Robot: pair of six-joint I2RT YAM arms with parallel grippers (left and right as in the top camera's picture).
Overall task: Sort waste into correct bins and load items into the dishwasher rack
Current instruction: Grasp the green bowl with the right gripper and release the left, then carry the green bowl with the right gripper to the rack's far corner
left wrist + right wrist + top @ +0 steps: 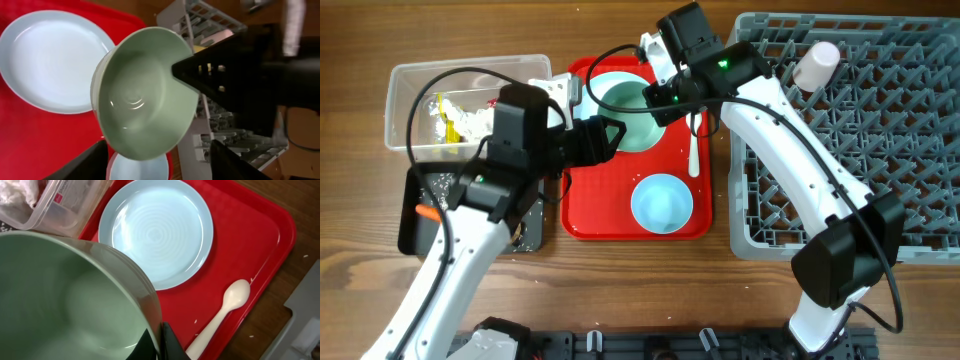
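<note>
Waste side looks finished: the clear bin (405, 85) holds the red and yellow wrappers (448, 110) and tissue (470, 122), and the black bin (410, 215) holds the carrot (425, 212) plus pale specks. No loose waste is seen on the table (640, 290) beyond a few pale crumbs. Loading is at an early stage. Only the pink cup (817, 65) stands in the dishwasher rack (880, 150), near its far edge; the yellow cup cannot be placed with certainty. The pale green bowl (142, 95) hangs tilted above the red tray (620, 215), over the plate (156, 230). The right tool (161, 342) is clamped on its rim. The left tool (608, 138) sits at the bowl's opposite side with fingers spread wide and no grip evident. Left to load: this bowl, the second bowl (662, 203), the plate and the spoon (220, 312), all on or over the tray. Clearance: both tools crowd the bowl, so the left one probably needs to back off first. The spoon lies between the bowl and the rack's near wall, which the bowl must clear. Beyond that wall most pegs stand free, though the right forearm crosses the rack's left part.
</note>
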